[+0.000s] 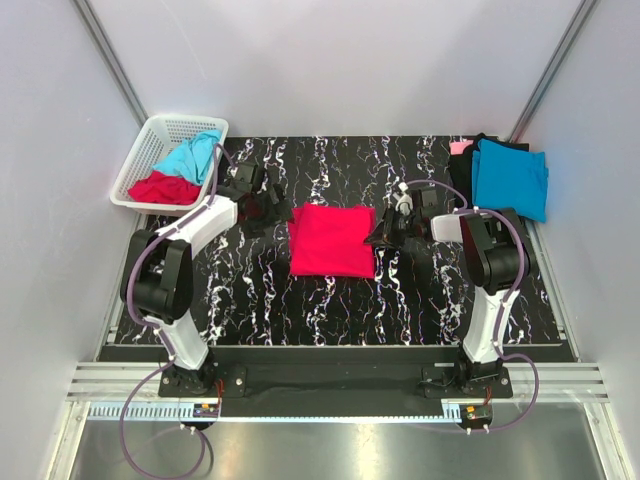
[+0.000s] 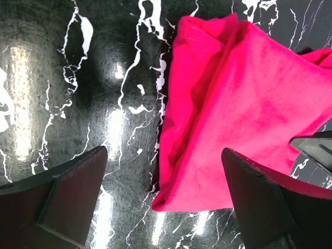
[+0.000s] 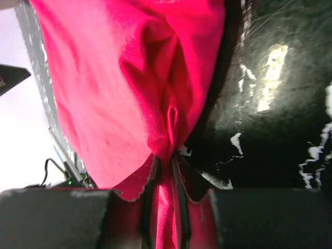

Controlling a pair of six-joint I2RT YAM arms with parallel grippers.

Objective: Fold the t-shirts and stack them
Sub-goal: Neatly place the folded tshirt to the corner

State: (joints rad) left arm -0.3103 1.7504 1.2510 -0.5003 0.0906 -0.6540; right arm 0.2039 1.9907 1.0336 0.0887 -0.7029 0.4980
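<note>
The right gripper (image 3: 165,168) has its jaws clenched on a gathered edge of the red shirt (image 3: 114,78), and the cloth bunches just ahead of the fingertips. The left gripper (image 2: 162,155) has its jaws spread wide and grasps nothing (the shirt's opposite edge lies just ahead of them; contact cannot be told). The shirt lies folded on the marbled table (image 1: 330,310) between the two grippers. Well ahead and to the right of the right jaws, a turquoise shirt (image 1: 510,178) lies folded.

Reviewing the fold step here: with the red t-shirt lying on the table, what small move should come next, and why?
Probably lower the left gripper and close it on the red t-shirt's left edge: its jaws stand open over that edge, while the right gripper is shut on the opposite edge.
</note>
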